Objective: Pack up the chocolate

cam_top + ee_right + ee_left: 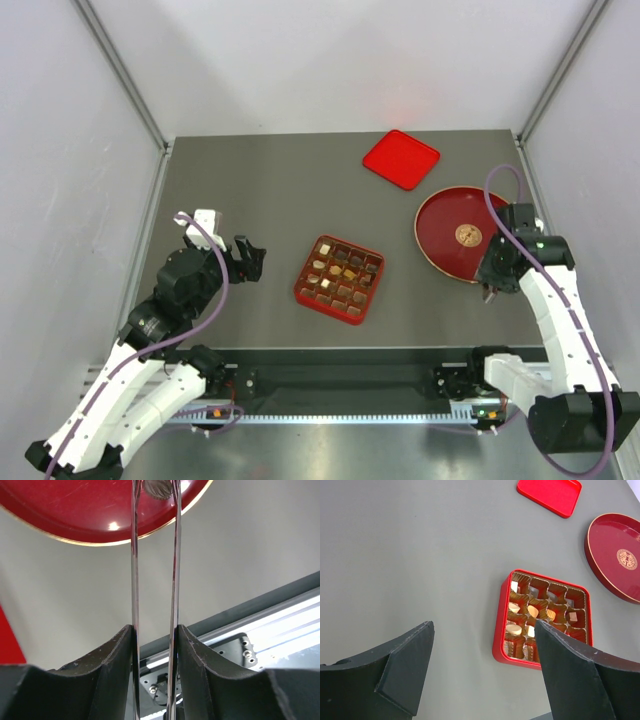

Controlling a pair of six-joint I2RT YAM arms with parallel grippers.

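The right claw (155, 630) is clenched on thin metal tongs (134, 555). At their far tips a dark rounded chocolate (157, 487) lies ungripped on the glossy round red plate (75, 510). The left claw (482, 625) gapes, released. Ahead to its right, the square gridded tray (500, 635) holds tan and cream pieces (514, 629) in gold-lined cells.

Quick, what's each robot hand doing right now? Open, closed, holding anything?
Left hand: open, empty.
Right hand: closed on thin metal tweezers, whose tips are still apart around a small dark piece, likely chocolate.

White arms (112, 395), black joints (purple cables (495, 215) looped).
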